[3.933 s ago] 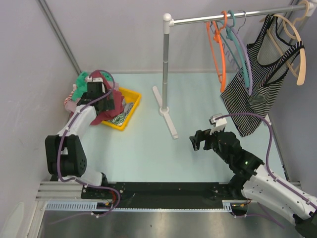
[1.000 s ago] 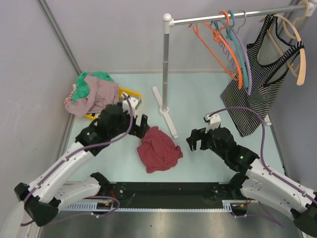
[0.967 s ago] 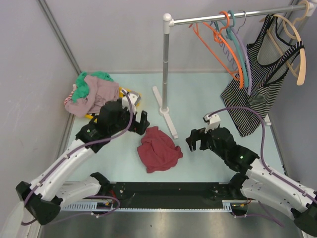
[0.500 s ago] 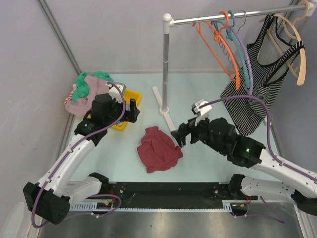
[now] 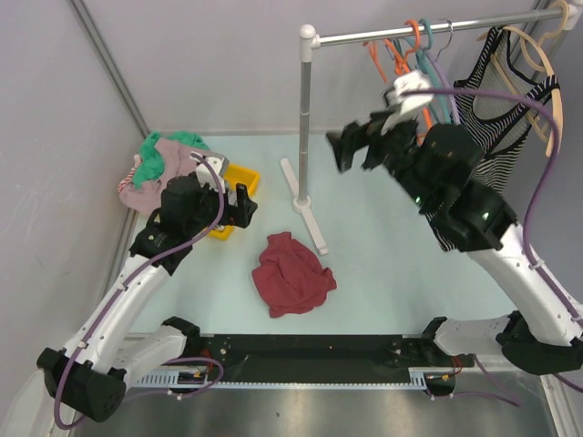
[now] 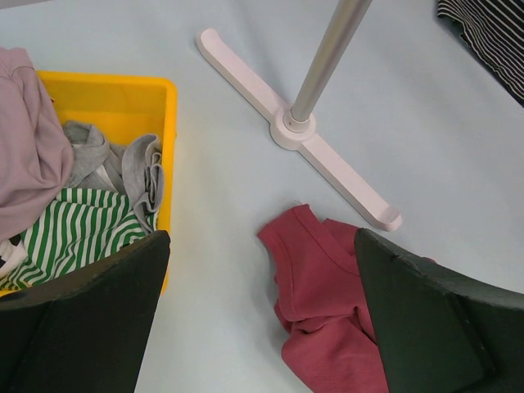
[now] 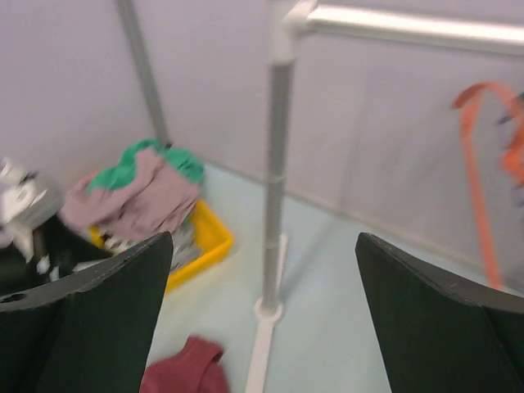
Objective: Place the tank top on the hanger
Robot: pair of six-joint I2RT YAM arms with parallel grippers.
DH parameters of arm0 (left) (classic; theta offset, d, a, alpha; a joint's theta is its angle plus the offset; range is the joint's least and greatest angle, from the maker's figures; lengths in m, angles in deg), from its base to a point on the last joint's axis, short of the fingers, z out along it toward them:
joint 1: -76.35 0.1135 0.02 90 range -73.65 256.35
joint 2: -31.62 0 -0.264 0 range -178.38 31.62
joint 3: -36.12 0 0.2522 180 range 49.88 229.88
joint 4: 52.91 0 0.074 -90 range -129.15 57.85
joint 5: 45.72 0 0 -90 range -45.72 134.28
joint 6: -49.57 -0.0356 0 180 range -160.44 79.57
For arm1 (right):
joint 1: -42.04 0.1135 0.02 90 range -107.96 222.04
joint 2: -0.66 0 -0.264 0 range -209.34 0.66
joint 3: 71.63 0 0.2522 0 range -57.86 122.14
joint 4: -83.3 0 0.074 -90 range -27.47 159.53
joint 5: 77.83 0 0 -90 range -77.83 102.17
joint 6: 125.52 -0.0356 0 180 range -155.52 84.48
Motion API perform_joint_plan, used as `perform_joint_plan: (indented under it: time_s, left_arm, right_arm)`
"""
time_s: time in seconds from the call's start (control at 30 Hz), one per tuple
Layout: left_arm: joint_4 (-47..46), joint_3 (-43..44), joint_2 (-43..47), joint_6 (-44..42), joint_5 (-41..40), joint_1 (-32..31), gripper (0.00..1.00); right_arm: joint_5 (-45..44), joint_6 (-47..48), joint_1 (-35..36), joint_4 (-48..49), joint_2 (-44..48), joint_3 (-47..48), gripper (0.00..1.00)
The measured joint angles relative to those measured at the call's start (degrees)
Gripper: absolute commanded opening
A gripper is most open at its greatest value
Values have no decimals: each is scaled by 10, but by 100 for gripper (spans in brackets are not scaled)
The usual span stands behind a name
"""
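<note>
The maroon tank top (image 5: 293,275) lies crumpled on the pale table, between the two arms. It also shows in the left wrist view as the tank top (image 6: 336,303) and at the bottom of the right wrist view as the tank top (image 7: 184,372). The orange hanger (image 5: 412,33) hangs on the rail, mostly hidden behind my right arm. In the blurred right wrist view the hanger (image 7: 479,164) is at the right. My left gripper (image 5: 244,208) hovers open and empty above the table, up-left of the top. My right gripper (image 5: 351,146) is raised high beside the rail, open and empty.
A yellow bin (image 5: 241,177) with a heap of clothes (image 5: 168,168) stands at the back left. The rack's post (image 5: 305,118) and white foot (image 5: 310,223) stand mid-table. Teal and lilac hangers (image 5: 428,50) and a striped top (image 5: 496,100) on a wooden hanger share the rail.
My right arm has risen from table height up to the rail near the hangers. My left gripper drew back toward the bin. The tank top lies still where it was released.
</note>
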Motion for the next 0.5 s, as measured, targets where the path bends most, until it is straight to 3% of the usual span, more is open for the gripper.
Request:
perform_joint_plan:
  time_s: [0.27,0.5]
  left_arm:
    - [0,0,12,0,3,0,99]
    - [0,0,12,0,12,0,100]
  right_arm:
    - [82,-2,-182,-106,-142,278,97]
    - [153,-28,-274,-188,-205,314,95]
